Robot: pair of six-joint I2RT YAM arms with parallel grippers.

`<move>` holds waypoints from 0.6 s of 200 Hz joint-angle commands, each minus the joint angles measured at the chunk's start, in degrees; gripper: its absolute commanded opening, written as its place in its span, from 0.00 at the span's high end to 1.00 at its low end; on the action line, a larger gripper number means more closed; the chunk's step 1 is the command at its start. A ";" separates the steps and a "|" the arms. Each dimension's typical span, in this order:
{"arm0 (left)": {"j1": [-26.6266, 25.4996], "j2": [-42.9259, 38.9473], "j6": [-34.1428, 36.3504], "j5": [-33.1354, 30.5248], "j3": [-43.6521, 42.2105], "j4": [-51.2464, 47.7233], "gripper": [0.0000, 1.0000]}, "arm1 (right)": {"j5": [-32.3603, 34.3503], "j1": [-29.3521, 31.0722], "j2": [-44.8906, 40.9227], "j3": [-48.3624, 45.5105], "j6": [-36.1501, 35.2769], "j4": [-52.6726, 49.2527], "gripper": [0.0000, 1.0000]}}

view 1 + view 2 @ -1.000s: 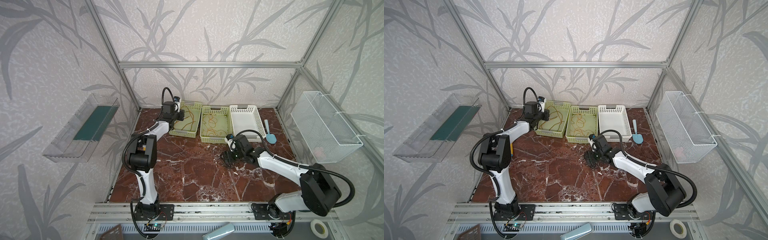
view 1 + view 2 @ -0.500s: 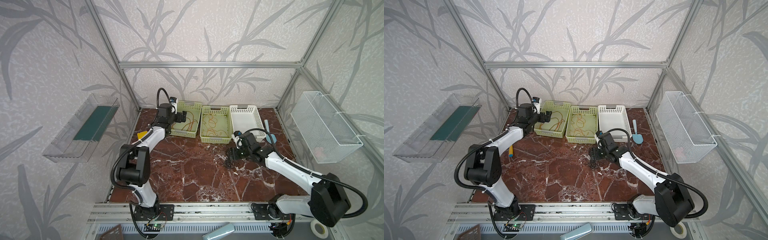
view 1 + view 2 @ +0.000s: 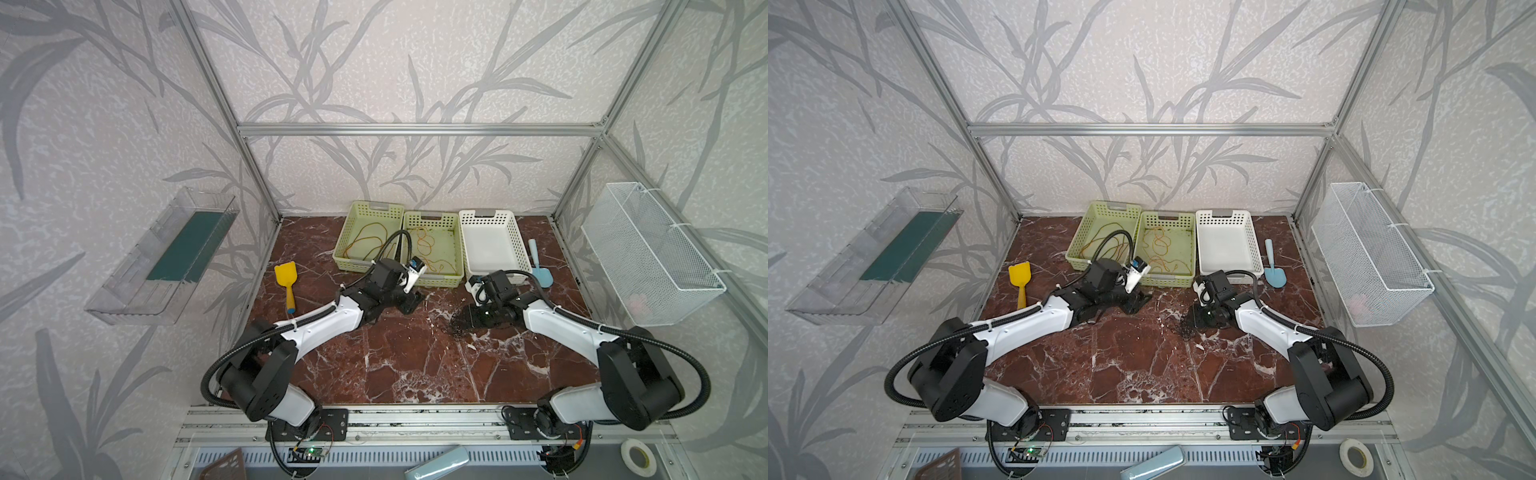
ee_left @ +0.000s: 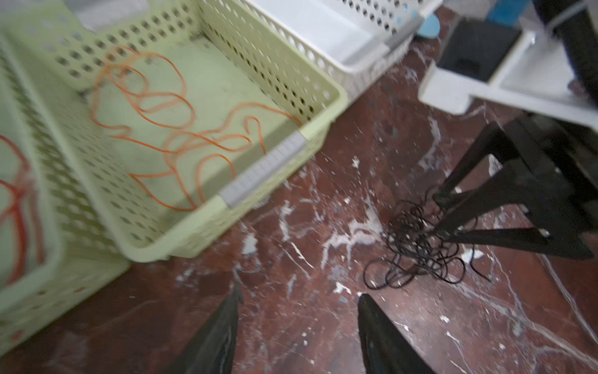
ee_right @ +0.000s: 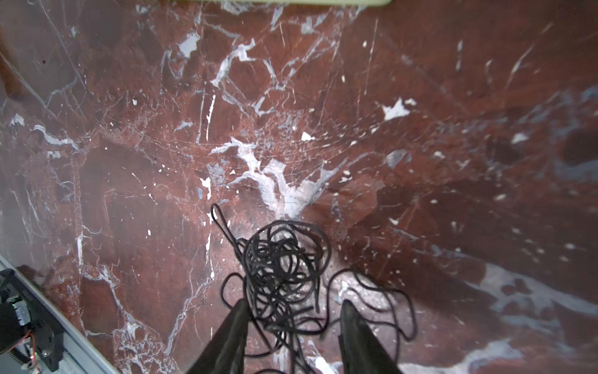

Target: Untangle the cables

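The black cable (image 5: 281,268) is seen bunched in a tight tangle on the marble table (image 3: 374,365). It lies out in the open, in front of the white basket (image 3: 486,216) and well apart from the other two cables. The right claw (image 5: 294,304) is set low over it. Its fingers (image 5: 226,340) are held apart with the near side of the tangle between them. No pinch can be made out, so the claw is read as released, straddling the strands rather than gripping them. In both top views the tangle is found right at the tip of that claw.

On the other side, the left claw (image 4: 300,292) is moving well above bare table. Its jaws are parted and nothing is caught between its fingers (image 4: 213,340), so it is plainly released. The black cable is seen ahead of it, near but untouched.

At the back of the table, three baskets are lined up side by side. The orange cable (image 4: 168,136) is laid in loose curls on the floor of the middle green basket (image 4: 323,107), wholly inside it. The red cable (image 4: 16,200) is glimpsed, blurred, in the left green basket (image 4: 48,207) beside it. In a top view the red cable (image 3: 365,245) is spread in wide loops along that basket's floor.

A yellow scoop (image 3: 286,278) is lying on the table left of the baskets. A blue scoop (image 3: 540,270) is lying just right of the white basket.
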 commanded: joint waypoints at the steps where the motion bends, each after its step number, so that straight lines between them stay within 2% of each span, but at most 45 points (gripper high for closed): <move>1: -2.44 5.27 -0.73 2.10 1.16 -1.12 0.40 | 0.55 0.10 0.35 -0.03 -1.34 -0.95 0.65; 35: -4.85 11.45 0.61 3.75 2.85 0.07 0.36 | -0.53 0.19 0.66 -0.33 -1.73 0.31 0.74; 69: -6.36 15.38 2.06 4.20 4.60 0.73 0.32 | -1.22 0.19 1.04 -0.91 -1.70 1.14 0.78; 120: -6.89 18.72 0.18 0.39 4.97 6.08 0.29 | -1.91 0.19 0.89 -1.37 -2.27 1.61 0.88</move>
